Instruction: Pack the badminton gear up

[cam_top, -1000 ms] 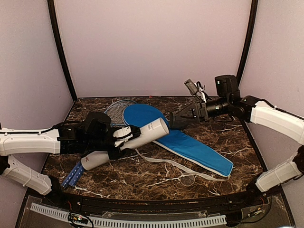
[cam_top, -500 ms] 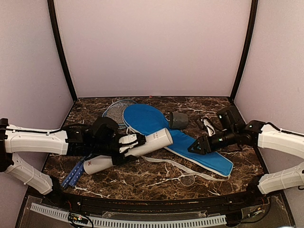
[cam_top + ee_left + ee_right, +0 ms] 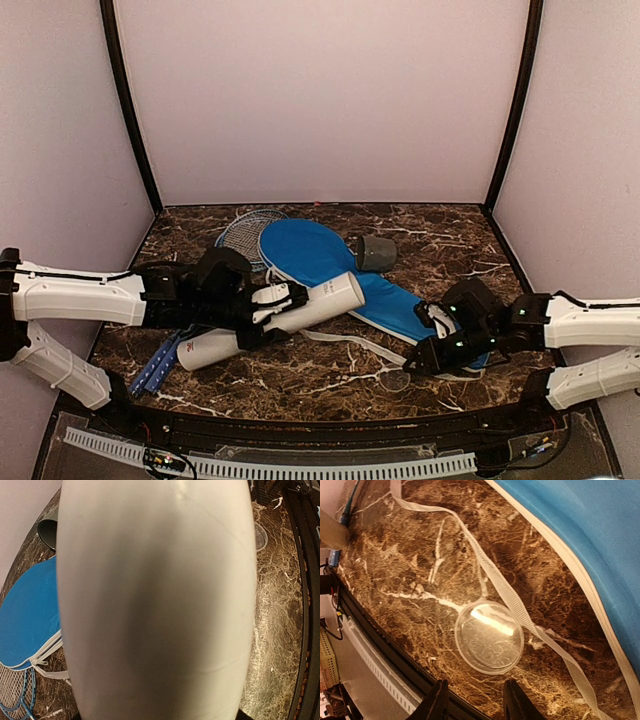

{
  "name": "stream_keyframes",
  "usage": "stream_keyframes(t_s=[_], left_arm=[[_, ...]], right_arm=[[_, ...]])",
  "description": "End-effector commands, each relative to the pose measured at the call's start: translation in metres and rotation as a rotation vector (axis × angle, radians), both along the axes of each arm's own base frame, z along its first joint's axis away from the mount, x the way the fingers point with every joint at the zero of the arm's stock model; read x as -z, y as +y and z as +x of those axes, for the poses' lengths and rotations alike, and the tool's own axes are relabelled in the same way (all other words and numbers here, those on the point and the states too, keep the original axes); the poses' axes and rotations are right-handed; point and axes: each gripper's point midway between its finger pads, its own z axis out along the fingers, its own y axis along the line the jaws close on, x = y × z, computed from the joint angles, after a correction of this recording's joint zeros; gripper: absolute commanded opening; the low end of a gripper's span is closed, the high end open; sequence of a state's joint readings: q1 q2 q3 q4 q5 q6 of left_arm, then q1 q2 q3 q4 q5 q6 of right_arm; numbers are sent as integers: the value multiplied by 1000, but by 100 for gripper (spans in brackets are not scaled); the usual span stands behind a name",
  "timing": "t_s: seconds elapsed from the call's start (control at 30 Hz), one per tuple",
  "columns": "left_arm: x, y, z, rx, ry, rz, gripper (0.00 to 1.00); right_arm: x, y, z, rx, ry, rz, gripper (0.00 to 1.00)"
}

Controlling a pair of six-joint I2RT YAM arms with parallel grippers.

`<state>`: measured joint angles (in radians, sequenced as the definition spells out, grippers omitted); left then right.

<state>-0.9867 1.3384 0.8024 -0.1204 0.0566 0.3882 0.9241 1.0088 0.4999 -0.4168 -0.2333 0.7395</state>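
On veined marble, left end effector tight around smooth white tube; right end effector agape.

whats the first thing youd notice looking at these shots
The long white tube grabs the eye first, gripped crosswise by the left gripper at the table's left-centre and filling the left wrist view. Next is the bright blue racket bag, lying diagonally across the middle of the dark marble table. At front right, the right gripper hangs low, open, beside a small clear round lid.
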Motion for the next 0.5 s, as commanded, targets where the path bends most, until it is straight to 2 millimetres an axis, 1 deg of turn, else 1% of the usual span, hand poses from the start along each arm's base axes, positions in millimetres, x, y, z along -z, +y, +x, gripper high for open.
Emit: stream_keyframes(t_s=[0.0, 0.13, 0.27, 0.47], left_arm=[[-6, -4, -2, 8, -8, -29, 58], [-8, -3, -1, 4, -18, -27, 58], [-9, -3, -1, 3, -21, -27, 58], [-10, -3, -1, 4, -27, -25, 58]], right_arm=[[3, 3, 12, 64, -31, -65, 37], [16, 5, 11, 45, -25, -137, 33], [20, 8, 16, 51, -40, -171, 28], [31, 5, 17, 47, -50, -259, 23]])
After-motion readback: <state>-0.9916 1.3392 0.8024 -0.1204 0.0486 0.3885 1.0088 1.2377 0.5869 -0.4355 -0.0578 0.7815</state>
